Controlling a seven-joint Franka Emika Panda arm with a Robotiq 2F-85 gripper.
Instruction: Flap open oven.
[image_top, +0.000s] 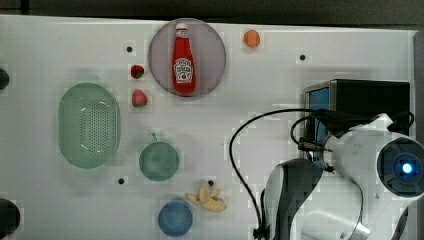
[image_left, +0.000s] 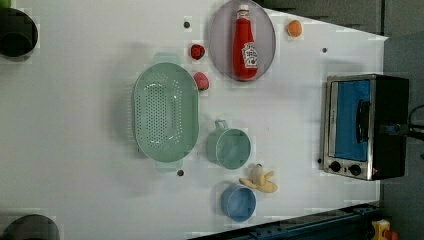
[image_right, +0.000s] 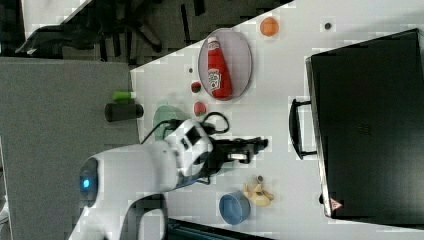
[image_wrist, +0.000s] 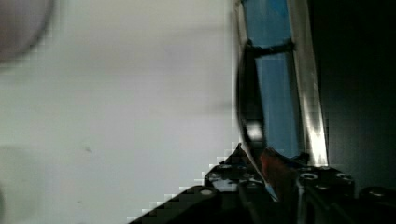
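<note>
The oven (image_top: 372, 100) stands at the top view's right edge of the white table, black on top, with a silver frame and blue glass door (image_left: 352, 117). The door lies flat against the frame. Its black handle (image_right: 294, 127) runs across the door front. My gripper (image_wrist: 271, 186) is in the air above the handle (image_wrist: 247, 102). In the wrist view the bar is below the fingers, which are nearly shut. From the left view, the gripper (image_left: 395, 129) pokes in over the oven's top edge. The arm's white wrist (image_top: 365, 150) covers the oven's near corner.
A ketchup bottle (image_top: 183, 60) lies on a grey plate (image_top: 212, 50). There are two strawberries (image_top: 139, 97), an orange (image_top: 252, 38), a green colander (image_top: 89, 125), a green mug (image_top: 158, 160), a blue bowl (image_top: 175, 218) and a banana peel (image_top: 210, 197). A black cable (image_top: 240, 170) loops beside the arm.
</note>
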